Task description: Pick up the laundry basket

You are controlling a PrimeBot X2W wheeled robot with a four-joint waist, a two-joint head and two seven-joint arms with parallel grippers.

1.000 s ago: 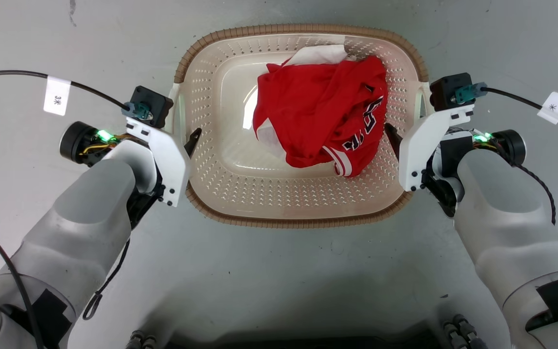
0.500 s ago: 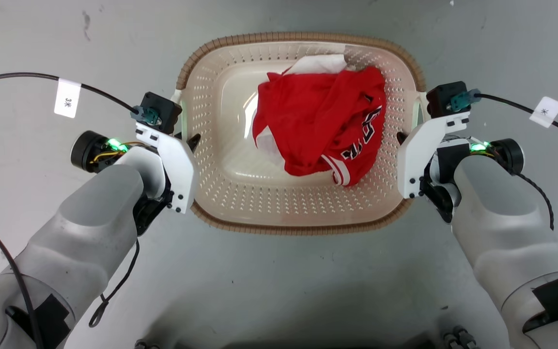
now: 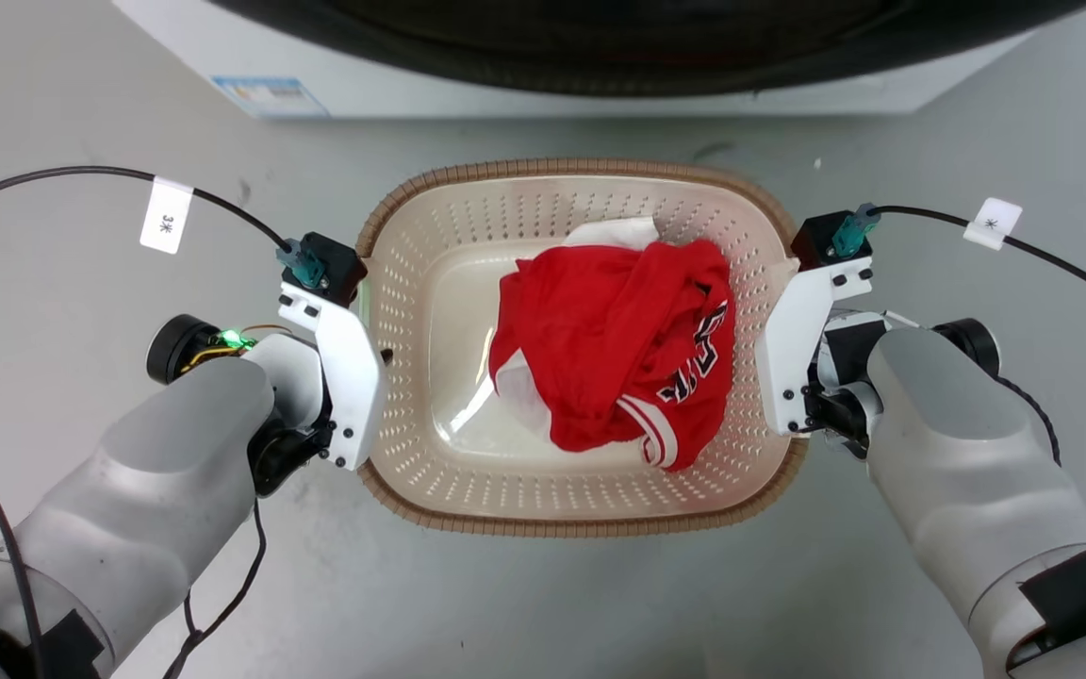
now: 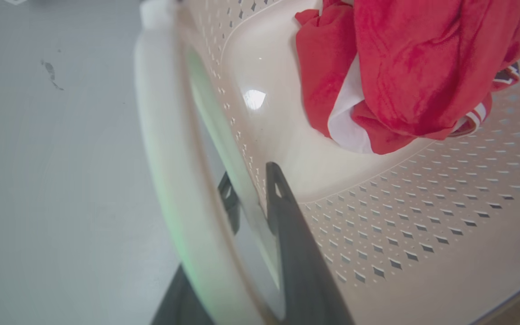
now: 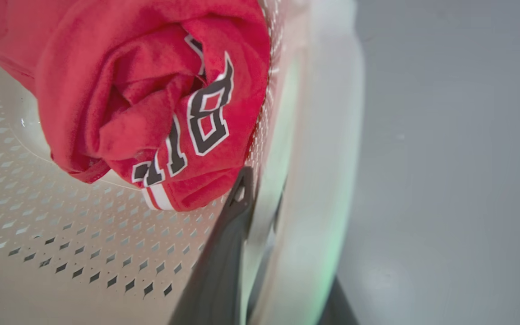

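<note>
- Washer at far edge; basket just before it, jersey inside.
- Left claw, right claw: each pinched on a basket side, one finger inside, one outside.
- Grips look done; cannot tell if it's off the floor.

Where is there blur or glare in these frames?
Left wrist view: the left handle is blurred and green-tinted; glare spots the laundry basket floor. Right wrist view: the right handle blurs likewise, the red jersey is sharper. Head view: crisp.
</note>
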